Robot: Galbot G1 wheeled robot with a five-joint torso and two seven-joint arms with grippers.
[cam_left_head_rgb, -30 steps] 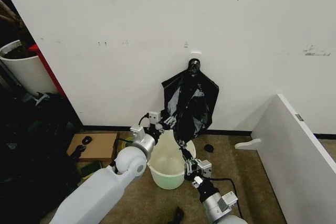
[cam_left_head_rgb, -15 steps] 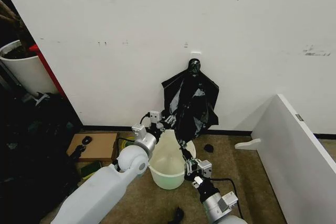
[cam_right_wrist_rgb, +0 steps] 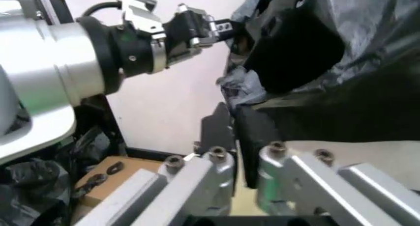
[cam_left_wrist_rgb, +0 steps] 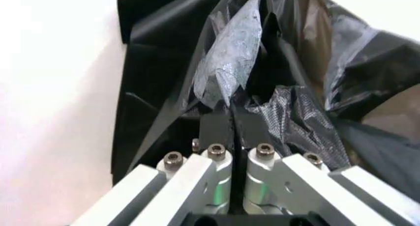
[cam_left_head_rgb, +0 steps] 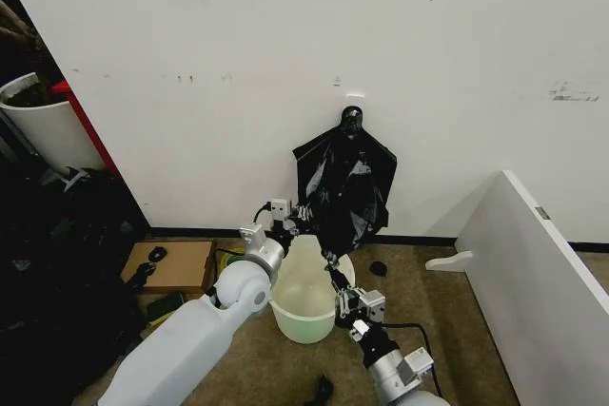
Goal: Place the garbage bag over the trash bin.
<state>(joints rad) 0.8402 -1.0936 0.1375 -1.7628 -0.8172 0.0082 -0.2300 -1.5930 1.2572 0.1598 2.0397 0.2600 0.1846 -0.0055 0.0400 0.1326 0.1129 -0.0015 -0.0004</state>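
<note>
1. Black, glossy plastic is what you have in both grippers: the garbage bag (cam_left_head_rgb: 344, 189) hangs crinkled against the white wall (cam_left_head_rgb: 285, 45), its top bunched at a small hook (cam_left_head_rgb: 352, 102), its lower edge just above the trash bin (cam_left_head_rgb: 304, 294).
2. Your left gripper (cam_left_head_rgb: 303, 219) sits at the bag's left lower edge. In the left wrist view its fingers are pressed together with a fold of the bag (cam_left_wrist_rgb: 229, 78) pinched between them.
3. Your right gripper (cam_left_head_rgb: 333, 273) is at the bag's bottom corner, over the right part of the bin's mouth. In the right wrist view its fingers are just starting to open at the plastic (cam_right_wrist_rgb: 308, 64).
4. The cream-white bin stands on the floor below the bag, its mouth uncovered, with no plastic folded over the rim.
5. Judging from this, you have not finished the grasping part; your right gripper has yet to grasp the bag again.
6. Left to do, as far as you can judge: grasp the bag again with the right gripper, spread the mouth apart, bring it down around the rim, and free the top from the hook.
</note>
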